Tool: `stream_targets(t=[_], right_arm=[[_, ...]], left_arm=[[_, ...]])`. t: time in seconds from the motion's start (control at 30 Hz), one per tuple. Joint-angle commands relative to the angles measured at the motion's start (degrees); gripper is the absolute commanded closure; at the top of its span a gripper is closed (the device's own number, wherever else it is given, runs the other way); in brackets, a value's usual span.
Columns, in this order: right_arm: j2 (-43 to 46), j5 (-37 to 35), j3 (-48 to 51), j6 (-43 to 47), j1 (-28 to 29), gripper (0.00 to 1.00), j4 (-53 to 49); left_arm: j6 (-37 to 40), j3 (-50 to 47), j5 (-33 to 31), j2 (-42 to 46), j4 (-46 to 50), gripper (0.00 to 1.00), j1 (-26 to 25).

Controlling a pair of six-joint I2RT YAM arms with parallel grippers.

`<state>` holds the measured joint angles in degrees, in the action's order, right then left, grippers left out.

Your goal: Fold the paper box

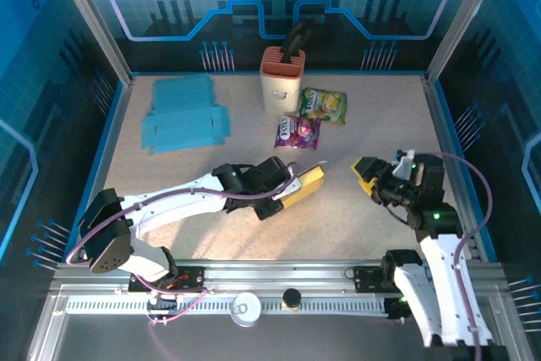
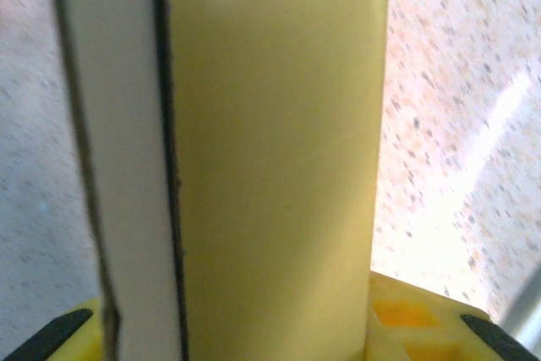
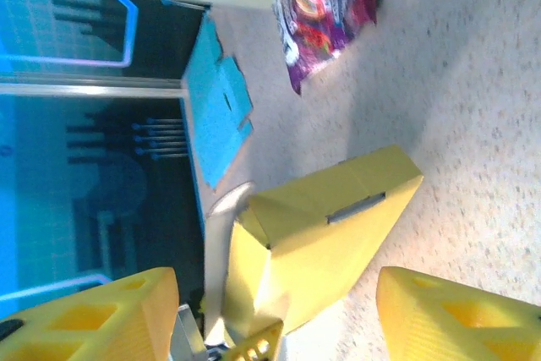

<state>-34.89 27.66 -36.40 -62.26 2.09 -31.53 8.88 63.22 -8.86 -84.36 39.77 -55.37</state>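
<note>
— Yellow box [image 2: 270, 158] fills the left wrist camera, clamped in the left gripper [image 1: 286, 190] near the middle of the table [image 1: 338, 221]. How should the fold go?
— Right gripper [image 1: 368, 177] hangs with its jaws wide apart, just beside the box's free end. I'd steady the left grip and press one flap squarely.
— Containers?
— Cream holder [image 1: 281, 82] at the back holds a dark utensil [image 1: 297, 38]; what sort, I can't tell.

Your left arm [image 1: 179, 196] lies stretched low over the surface [image 1: 338, 227] from its base toward the centre, with the left gripper [image 1: 289, 190] jaws closed on the paper box [image 1: 311, 178]. Your right arm [image 1: 435, 261] rises from its base and bends inward, and the right gripper [image 1: 368, 177] jaws stand wide apart.
</note>
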Motion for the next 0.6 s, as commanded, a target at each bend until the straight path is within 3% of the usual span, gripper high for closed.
stream_targets(t=[0.0, 0.1, 0.3, 0.47, 0.57], right_arm=[[2.3, -16.6, 2.4, -7.9, 10.9, 0.38, -3.5], [2.9, -24.4, 4.5, -13.8, 20.4, 0.38, -0.6], [-2.5, -32.8, 6.0, -22.8, 33.2, 0.38, 7.0], [-8.4, -35.9, 7.0, -28.7, 39.1, 0.38, 13.5], [-11.3, -36.6, 5.6, -28.8, 39.8, 0.38, 15.5]], left_arm=[[-0.1, 3.1, 6.7, -1.3, 7.4, 0.65, 1.1], [2.2, 4.6, 7.8, -2.9, 9.1, 0.66, 1.2], [7.7, 7.7, 8.9, -6.2, 11.3, 0.67, 2.8], [11.0, 9.9, 10.0, -9.3, 11.4, 0.68, 4.7], [12.8, 10.8, 9.7, -10.6, 11.3, 0.68, 5.2]])
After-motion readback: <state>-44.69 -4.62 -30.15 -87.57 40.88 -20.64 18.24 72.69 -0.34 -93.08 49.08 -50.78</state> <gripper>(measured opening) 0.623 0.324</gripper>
